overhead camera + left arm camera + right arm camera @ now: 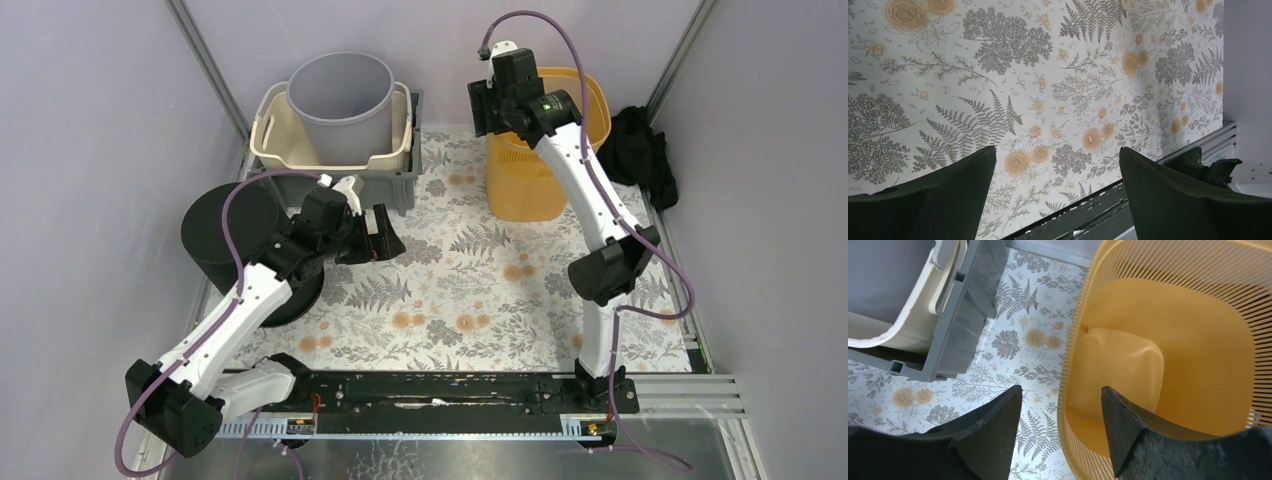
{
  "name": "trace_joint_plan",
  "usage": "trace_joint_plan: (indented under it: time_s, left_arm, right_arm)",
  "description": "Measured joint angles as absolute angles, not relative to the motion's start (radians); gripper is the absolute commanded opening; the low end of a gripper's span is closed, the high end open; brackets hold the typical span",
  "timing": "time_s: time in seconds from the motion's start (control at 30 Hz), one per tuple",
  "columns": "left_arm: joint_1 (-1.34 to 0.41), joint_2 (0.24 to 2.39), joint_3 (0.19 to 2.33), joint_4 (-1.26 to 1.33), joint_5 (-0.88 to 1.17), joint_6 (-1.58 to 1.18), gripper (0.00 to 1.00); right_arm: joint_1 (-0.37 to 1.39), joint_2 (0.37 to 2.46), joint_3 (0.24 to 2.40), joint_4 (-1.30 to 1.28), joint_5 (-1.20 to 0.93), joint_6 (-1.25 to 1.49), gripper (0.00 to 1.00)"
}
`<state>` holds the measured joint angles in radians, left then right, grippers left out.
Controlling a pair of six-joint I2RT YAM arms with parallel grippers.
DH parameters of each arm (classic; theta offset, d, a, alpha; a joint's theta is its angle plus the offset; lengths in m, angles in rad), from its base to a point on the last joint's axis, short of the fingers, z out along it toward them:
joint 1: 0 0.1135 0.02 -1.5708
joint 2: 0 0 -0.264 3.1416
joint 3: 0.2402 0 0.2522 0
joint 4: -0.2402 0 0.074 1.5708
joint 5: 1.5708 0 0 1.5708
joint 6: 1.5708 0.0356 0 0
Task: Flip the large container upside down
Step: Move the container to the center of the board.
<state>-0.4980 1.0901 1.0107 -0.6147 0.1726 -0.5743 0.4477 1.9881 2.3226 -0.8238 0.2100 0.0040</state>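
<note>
Floral tabletop [470, 290] is being overhung by both arms; rim of yellow basket [525, 180] is being straddled by R jaws, standing apart; L jaws are being held wide apart.

Pale lilac walls [90, 150] close the table [470, 300] on three sides, with grey metal posts [205, 60] in the back corners. The table top is white, printed with grey ferns and orange roses. The light is soft and even.

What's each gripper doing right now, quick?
Left gripper: open, holding nothing.
Right gripper: open, jaws either side of the rim of the yellow basket, not yet clamped.
</note>
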Motion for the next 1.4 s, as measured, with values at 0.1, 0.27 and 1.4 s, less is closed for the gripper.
trace_joint_plan:
  time_s: [0.1,0.27,1.4]
  left_arm:
    - [-0.498,1.073,0.982,-0.611,0.177,-0.580,1.00]
    - [-0.498,1.065,0.961,-0.609,0.180,-0.588,1.00]
    - [-0.498,1.102,0.987,-0.602,0.208,-0.588,1.00]
  right_arm:
    - [0.448,2.028,2.323,-0.820,0.197,0.004,0.60]
    - [0.448,2.077,2.323,-0.826,0.197,0.001,0.49]
    - [0.505,1.899,2.307,-1.177,0.144,0.016,0.15]
